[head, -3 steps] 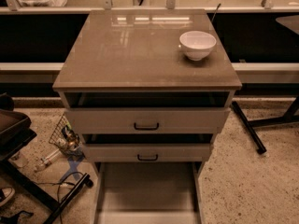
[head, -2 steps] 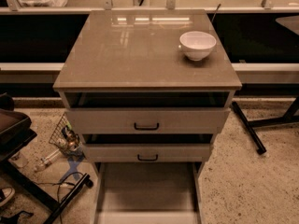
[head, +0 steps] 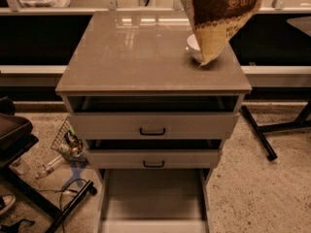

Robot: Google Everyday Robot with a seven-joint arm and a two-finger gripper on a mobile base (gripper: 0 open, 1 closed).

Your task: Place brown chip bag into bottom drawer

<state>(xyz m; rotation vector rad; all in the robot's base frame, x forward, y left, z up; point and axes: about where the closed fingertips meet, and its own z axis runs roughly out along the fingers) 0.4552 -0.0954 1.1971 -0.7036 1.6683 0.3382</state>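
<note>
Shows the brown chip bag (head: pixel 218 18) hanging in the air at the top edge of the view, right of centre, over the back right corner of the cabinet top (head: pixel 136 57). Hangs lengthwise, with the dark brown middle above and the tan-yellow end tapering to a point below. Runs out past the top edge at its upper end. Covers most of the white bowl (head: pixel 193 45) standing near the back right corner of the cabinet top; contact between bag and bowl: cannot tell.

Gripper: outside the view. Open or closed: cannot tell.

Shows three drawers pulled out at the cabinet front. Top drawer (head: pixel 153 123) and middle drawer (head: pixel 153 157): slightly out, each with a black handle at the centre of its front. Bottom drawer (head: pixel 153 198): furthest out, reaching the lower edge of the view, with flat grey floor and thin side walls visible. Brown chip bag: well apart from the bottom drawer, at the opposite edge of the view.

Shows a wire basket (head: pixel 68 142) on the floor, left of the cabinet.
</note>
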